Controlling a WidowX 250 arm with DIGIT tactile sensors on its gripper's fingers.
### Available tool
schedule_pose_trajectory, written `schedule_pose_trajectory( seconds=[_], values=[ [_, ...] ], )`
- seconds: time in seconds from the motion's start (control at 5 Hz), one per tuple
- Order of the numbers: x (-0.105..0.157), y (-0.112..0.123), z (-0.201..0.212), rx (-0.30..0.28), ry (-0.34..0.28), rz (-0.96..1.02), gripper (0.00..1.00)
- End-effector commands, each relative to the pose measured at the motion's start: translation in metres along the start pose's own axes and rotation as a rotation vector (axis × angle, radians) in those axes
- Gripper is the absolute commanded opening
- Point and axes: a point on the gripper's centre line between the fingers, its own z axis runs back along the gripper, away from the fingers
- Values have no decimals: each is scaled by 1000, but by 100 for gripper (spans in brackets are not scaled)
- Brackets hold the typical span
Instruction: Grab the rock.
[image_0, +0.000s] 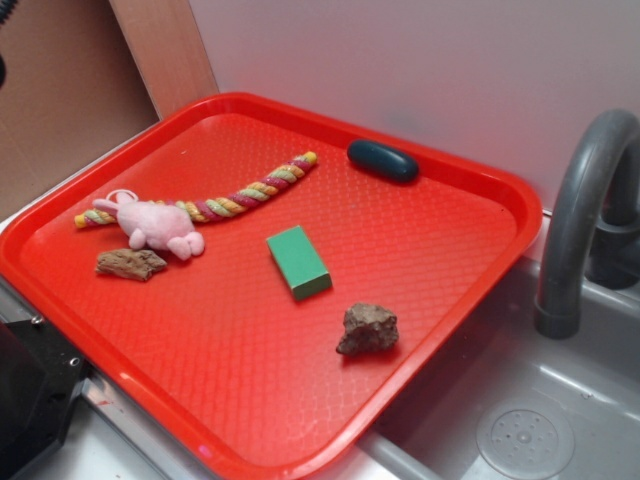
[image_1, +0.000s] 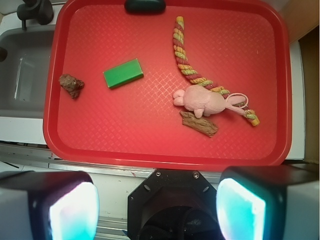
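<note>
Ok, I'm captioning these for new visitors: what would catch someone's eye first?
The bright red tray dominates, set beside a grey sink. On it, the pink plush toy lies against a striped rope, with a green block mid-tray. The rock sits alone near the sink-side edge, the gripper open, off the tray.

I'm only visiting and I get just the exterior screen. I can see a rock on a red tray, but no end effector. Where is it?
Observer: The wrist view shows the end effector outside the near rim of the tray, not above the rock.
Operator: Is it holding anything?
Observer: No. Its fingers stand wide apart with nothing between them.
Operator: Is it lined up with the rock?
Observer: Not centred. In the wrist view the rock lies far to the picture's left, past the green block, roughly ahead of the finger on that side.
</note>
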Motion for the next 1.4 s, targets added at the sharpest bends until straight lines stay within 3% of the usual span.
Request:
schedule_pose_trajectory(
  seconds=[0.0,0.2,0.4,0.6,0.8,1.0,1.2],
  values=[
    [0,0,0,0,0,0,100],
    [3,1,-6,-11,0,-7,100],
    [19,3,-17,-34,-18,-168,100],
    [49,-11,-37,-88,-77,-418,100],
    [60,-42,-54,-77,-100,-672,100],
    [62,-91,-71,-125,-102,-918,100],
    [55,-118,-86,-149,-78,-1049,100]
  ],
)
